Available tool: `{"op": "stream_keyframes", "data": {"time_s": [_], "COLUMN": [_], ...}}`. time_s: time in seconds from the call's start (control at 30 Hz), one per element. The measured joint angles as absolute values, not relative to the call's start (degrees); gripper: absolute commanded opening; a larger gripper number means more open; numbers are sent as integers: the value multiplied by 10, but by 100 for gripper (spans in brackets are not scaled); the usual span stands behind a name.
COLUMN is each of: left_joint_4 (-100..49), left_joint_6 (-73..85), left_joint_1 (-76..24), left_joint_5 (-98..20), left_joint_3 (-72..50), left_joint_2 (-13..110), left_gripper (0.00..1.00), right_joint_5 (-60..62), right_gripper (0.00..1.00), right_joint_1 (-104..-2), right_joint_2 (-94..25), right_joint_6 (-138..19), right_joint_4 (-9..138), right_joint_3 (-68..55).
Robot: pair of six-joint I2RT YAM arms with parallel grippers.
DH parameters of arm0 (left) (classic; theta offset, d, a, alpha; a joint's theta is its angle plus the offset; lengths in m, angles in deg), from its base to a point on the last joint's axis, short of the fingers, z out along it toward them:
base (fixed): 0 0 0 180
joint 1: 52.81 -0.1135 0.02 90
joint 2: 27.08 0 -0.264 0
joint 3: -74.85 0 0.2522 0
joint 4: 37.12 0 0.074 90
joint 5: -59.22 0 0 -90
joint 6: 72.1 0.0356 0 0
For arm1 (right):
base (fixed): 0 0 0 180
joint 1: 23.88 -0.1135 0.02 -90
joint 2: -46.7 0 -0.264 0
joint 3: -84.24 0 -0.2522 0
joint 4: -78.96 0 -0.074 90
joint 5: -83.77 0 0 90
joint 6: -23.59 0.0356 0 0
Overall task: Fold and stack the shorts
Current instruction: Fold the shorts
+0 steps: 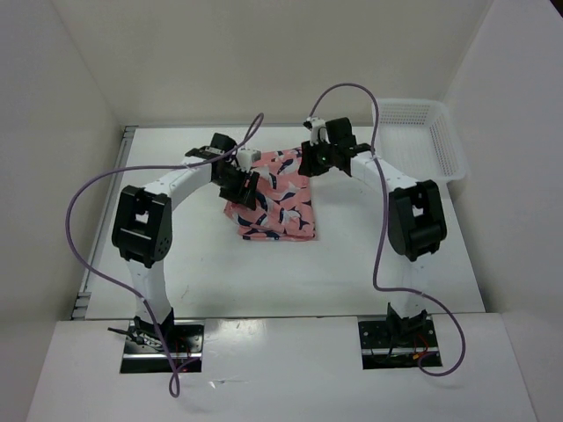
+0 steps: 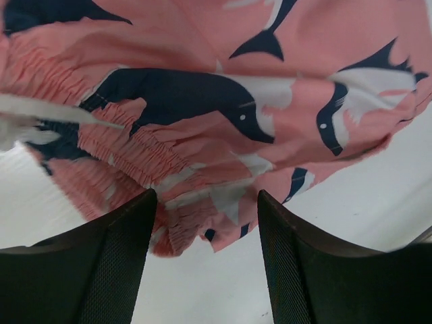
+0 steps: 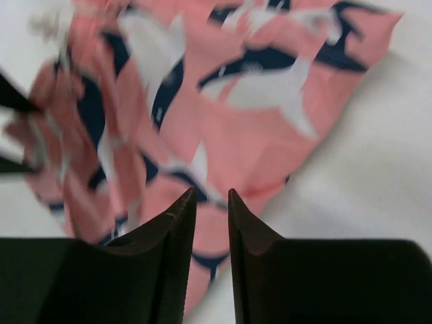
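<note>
The coral-pink shorts (image 1: 274, 200) with navy-and-white whale shapes lie in a flattish bundle at the middle of the table. My left gripper (image 1: 247, 186) is at their left edge. In the left wrist view it (image 2: 206, 196) is open wide, with the gathered waistband (image 2: 135, 152) just past the fingertips and bare table between the fingers. My right gripper (image 1: 310, 163) is at the shorts' far right corner. In the right wrist view it (image 3: 211, 194) stands over the blurred shorts (image 3: 223, 128), jaws a narrow gap apart with no fabric pinched.
A white plastic mesh basket (image 1: 454, 145) stands at the back right of the table. White walls enclose the table at the back and both sides. Purple cables loop over both arms.
</note>
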State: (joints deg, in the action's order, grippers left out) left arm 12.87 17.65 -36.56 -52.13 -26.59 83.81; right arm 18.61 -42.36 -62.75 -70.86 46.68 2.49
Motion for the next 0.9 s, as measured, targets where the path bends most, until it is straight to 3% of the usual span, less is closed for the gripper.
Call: {"op": "stream_keyframes", "data": {"time_s": [0.17, 0.5, 0.73, 0.9], "left_joint_4": [129, 159, 172, 177], "left_joint_6": [177, 177, 177, 176], "left_joint_1": [-354, -354, -354, -354], "left_joint_5": [-531, -485, -460, -457], "left_joint_3": [-250, -221, -214, -213], "left_joint_2": [868, 861, 856, 850], "left_gripper": [65, 65, 65, 72], "right_joint_5": [165, 85, 12, 10], "right_gripper": [21, 9, 7, 13], "right_joint_1": [-424, -424, -424, -425], "right_joint_2": [-733, -866, -882, -882], "right_joint_6": [-635, -528, -502, -520], "right_joint_4": [511, 532, 540, 542], "right_joint_3": [118, 185, 230, 244]}}
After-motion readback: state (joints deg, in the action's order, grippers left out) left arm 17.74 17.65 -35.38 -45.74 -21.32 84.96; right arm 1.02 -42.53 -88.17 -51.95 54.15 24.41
